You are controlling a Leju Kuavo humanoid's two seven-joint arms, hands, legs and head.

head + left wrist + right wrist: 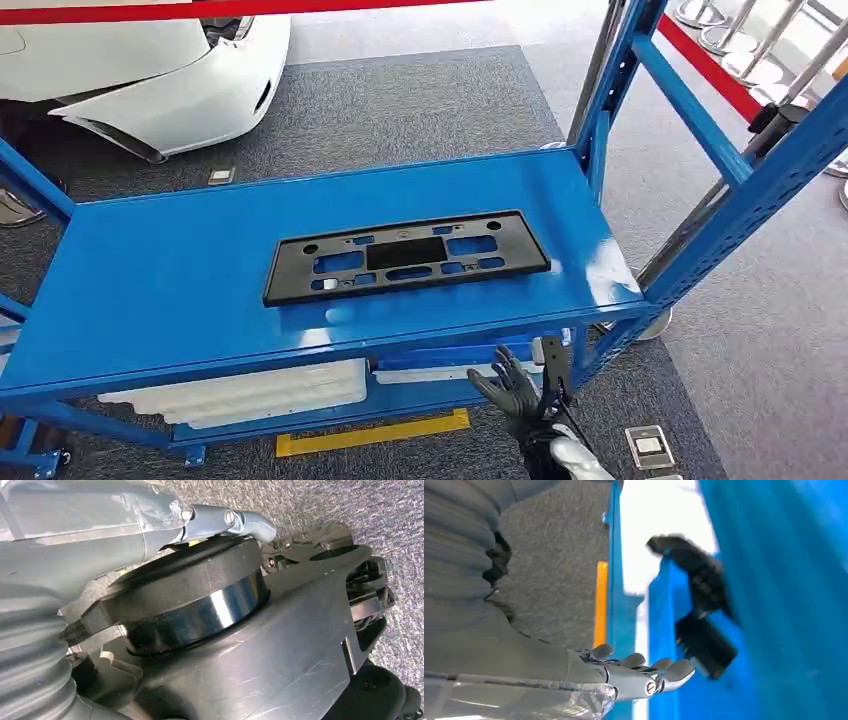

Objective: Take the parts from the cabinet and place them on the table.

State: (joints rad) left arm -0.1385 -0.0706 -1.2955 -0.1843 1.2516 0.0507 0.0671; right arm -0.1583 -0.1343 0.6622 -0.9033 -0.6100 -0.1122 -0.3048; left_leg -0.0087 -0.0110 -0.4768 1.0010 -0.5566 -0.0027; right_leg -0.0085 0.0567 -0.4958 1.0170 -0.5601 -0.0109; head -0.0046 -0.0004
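We see the flat black plastic plate w/ cut-outs (405,257) lying mid-shelf on the blue metal cabinet (150,290). Right hand (515,390), fingers spread & holding nothing, sits near its front-right edge. Left hand (75,535): can't tell fingers.

head view looks down on the blue cart (150,290); right wrist view faces its frame close up.

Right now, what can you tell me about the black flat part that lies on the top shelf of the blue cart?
The black flat part is a long, thin rectangular panel, apparently matte plastic. It has several rounded rectangular cut-outs through which the blue shows, a solid darker field in the middle, and small holes near its corners. It lies flat on the blue top shelf, near the middle, slightly askew. Nothing else touches it; the right hand is lower, in front of the shelf's edge.
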